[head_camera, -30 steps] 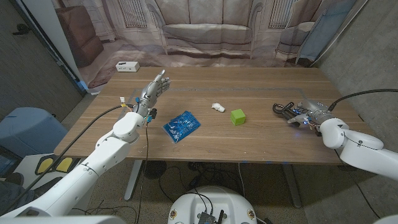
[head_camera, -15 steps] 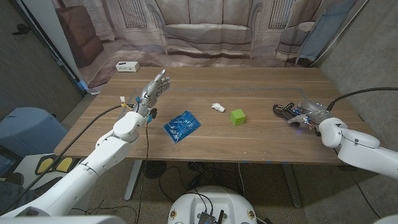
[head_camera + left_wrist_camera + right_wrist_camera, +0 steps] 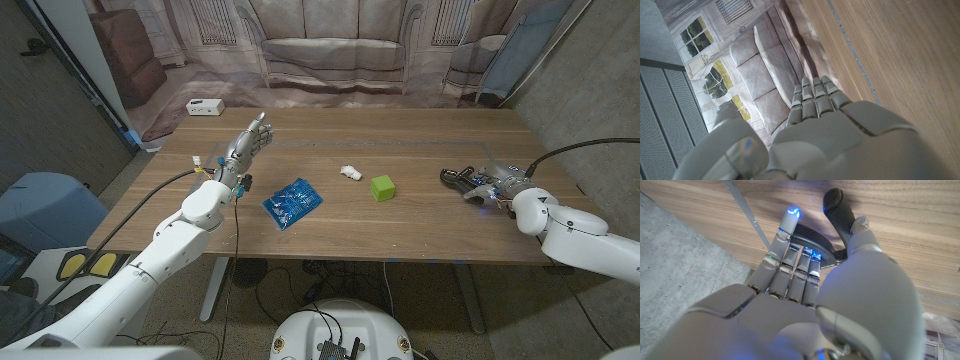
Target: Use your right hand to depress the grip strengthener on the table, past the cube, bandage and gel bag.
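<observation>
Sitting at the right end of the wooden table (image 3: 420,225), the grip strengthener (image 3: 456,177) is already under the right hand (image 3: 490,182), which has its fingers (image 3: 790,255) draped over the curved black frame while one black handle (image 3: 837,202) sticks out past them. Looks like contact, maybe a loose wrap, but whether the hand is actually clamped on it can't be told from these views. The tool pokes out to the left of the hand, its long axis running roughly left-right, so the squeeze would seem to need the fingers curling in toward the palm. The right hand is way nearer; the left hand (image 3: 248,143) stands far off at the left side, fingers straight and close together, holding nothing. Between them, going left, sit the green cube (image 3: 382,187), the small white bandage (image 3: 349,172) and the blue gel bag (image 3: 292,201). Behind the table hangs a printed backdrop of a sofa (image 3: 330,50), and a white box (image 3: 204,106) sits at the far left corner.
</observation>
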### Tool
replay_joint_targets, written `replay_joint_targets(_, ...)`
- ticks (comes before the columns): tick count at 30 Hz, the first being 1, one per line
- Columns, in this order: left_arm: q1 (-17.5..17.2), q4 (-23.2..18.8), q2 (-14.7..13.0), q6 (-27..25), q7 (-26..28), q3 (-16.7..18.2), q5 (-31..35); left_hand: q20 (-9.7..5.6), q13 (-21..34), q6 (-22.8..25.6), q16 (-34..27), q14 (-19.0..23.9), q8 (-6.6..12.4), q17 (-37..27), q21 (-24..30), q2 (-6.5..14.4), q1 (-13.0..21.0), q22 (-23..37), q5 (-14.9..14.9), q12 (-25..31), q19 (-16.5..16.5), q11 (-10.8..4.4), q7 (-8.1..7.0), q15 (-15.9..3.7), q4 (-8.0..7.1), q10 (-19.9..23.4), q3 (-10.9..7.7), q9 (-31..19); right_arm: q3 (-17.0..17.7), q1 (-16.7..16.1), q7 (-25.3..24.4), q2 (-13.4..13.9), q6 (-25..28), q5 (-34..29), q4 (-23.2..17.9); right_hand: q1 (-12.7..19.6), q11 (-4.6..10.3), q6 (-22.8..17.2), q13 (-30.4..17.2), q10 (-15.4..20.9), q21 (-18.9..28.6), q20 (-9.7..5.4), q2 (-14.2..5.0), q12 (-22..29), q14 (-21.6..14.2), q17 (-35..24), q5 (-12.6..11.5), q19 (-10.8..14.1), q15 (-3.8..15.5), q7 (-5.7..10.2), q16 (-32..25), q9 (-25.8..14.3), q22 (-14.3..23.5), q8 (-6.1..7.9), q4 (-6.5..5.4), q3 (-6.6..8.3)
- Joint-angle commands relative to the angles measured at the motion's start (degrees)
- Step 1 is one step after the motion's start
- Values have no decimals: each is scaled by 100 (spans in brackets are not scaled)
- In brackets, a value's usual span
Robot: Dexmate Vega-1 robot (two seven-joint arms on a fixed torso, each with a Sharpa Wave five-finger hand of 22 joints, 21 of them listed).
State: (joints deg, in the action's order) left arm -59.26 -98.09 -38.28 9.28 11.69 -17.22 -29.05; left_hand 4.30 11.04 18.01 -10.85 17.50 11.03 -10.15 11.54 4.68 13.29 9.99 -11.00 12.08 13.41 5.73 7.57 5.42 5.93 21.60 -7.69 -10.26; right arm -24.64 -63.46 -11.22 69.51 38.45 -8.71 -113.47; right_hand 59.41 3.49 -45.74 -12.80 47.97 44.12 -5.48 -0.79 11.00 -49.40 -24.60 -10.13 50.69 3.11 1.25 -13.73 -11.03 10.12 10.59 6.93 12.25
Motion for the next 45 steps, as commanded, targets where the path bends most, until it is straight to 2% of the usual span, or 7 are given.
replay_joint_targets(1,-38,-2,-8,40,16,42,-8,-3,12,41,4,31,-14,-18,-15,19,30,32,-1,-10,12,-2,-14,10,8,59,-49,-16,-147,149,173,49,125,22,-6,138,28,-203,14,-31,-24,37,-226,-9,-203,-11,-27,-93,485,235,35,-17,14,30,-4,-38)
replay_joint_targets(12,-13,16,-14,-19,-53,4,-48,-2,12,41,2,36,-14,-19,-15,21,30,32,-1,-10,10,-2,-16,12,7,58,-50,-16,-306,277,311,71,198,-55,-8,13,66,70,64,-270,-82,142,-133,-66,6,-3,-8,-252,407,253,81,-5,11,-28,2,-99)
replay_joint_targets(16,-10,17,-12,-6,-54,2,-43,-1,12,40,3,34,-15,-19,-15,21,30,32,-1,-10,11,-2,-18,10,7,59,-50,-16,-366,347,434,74,284,-61,-22,-68,96,317,91,-514,-130,212,-116,-104,132,-36,-2,-369,359,266,75,-3,11,-59,-9,-137)
replay_joint_targets(25,2,0,-37,-34,-85,-4,-54,-3,12,36,3,34,-16,-19,-14,22,31,32,0,-12,13,-1,-22,5,7,55,-51,-16,-500,481,614,80,422,-137,-45,-165,86,521,111,-714,-178,238,-95,-107,302,-63,1,-477,286,258,86,-4,10,-60,-26,-182)
replay_joint_targets(33,15,6,-39,-35,-96,-10,-56,-2,12,38,3,34,-15,-19,-14,23,31,32,0,-11,12,-7,-13,9,7,56,-51,-16,-619,594,786,108,544,-231,-79,-284,65,886,129,-1085,-261,304,-47,-121,548,-79,-1,-649,194,203,118,-10,9,-70,-32,-242)
replay_joint_targets(40,40,31,-35,-36,-120,-26,-57,1,12,43,3,35,-14,-19,-14,24,32,32,0,-10,11,0,-15,7,7,61,-52,-16,-617,593,834,174,476,-224,-100,-372,38,1144,138,-1393,-336,380,-24,-125,744,-102,-7,-795,127,231,128,-15,9,-56,-35,-285)
replay_joint_targets(45,50,46,-26,-29,-122,-33,-58,-1,12,47,1,39,-12,-19,-13,24,32,32,0,-8,14,-2,-14,9,7,65,-52,-16,-640,607,850,184,530,-271,-125,-489,50,1453,143,-1755,-458,522,95,-123,1079,-27,-47,-1027,-50,265,244,-20,7,-51,-23,-341)
